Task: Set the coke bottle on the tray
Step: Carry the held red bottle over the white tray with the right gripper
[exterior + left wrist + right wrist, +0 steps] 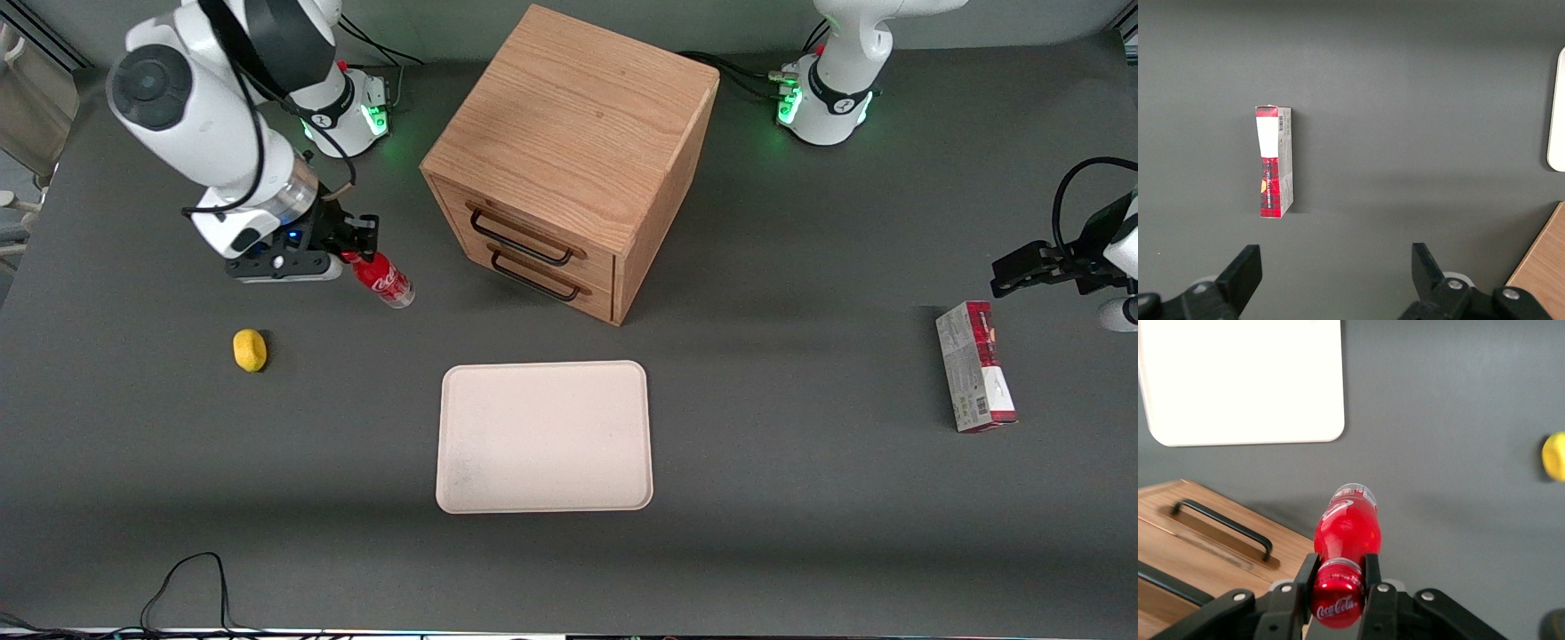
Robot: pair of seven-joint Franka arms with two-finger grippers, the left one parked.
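The right arm's black two-finger gripper (356, 246) is clamped on the cap of the small red coke bottle with red cap and white script logo (382, 280), its fingers (1371, 577) pressed against the cap. The bottle hangs tilted, clear base pointing down and toward the front camera, and appears lifted off the dark grey matte table (800, 498). The large flat cream-pink rectangular tray with rounded corners and a low raised rim (544, 436) lies bare, nearer the front camera than the bottle and well apart from it. The oak-grained wooden two-drawer cabinet with black wire handles (573, 156) stands beside the bottle. A small yellow lemon-shaped object (250, 349) lies near the gripper, nearer the camera. A red-and-grey rectangular carton (975, 365) lies toward the parked arm's end of the table.
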